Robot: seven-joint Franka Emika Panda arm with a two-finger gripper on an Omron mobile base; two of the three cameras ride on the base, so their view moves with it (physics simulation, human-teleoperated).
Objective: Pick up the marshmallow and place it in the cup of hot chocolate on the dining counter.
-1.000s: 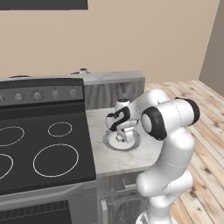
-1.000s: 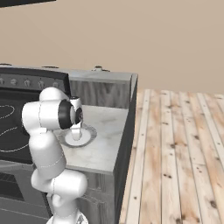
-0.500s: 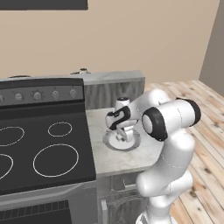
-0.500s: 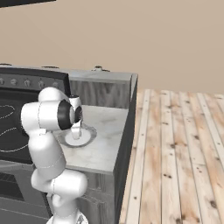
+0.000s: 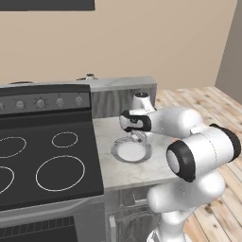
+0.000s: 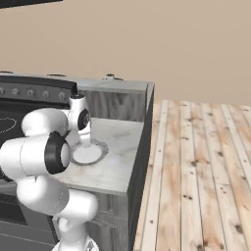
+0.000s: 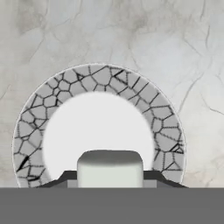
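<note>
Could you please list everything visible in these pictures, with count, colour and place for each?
marshmallow: one, off-white, held between the tool's finger tips above the plate
plate: one, round, white centre with a grey cracked-pattern rim, on the marble counter beside the stove
marble counter: one, light grey, right of the stove
stove: one, black, white burner rings and a knob panel, left of the counter
raised ledge: one, dark grey wood-grain, behind the counter
floor: light wooden planks, right of the counter
wall: beige, behind everything
arm: one, white with dark joints, reaching over the plate
tool: one, dark tips, shut on the marshmallow
</note>
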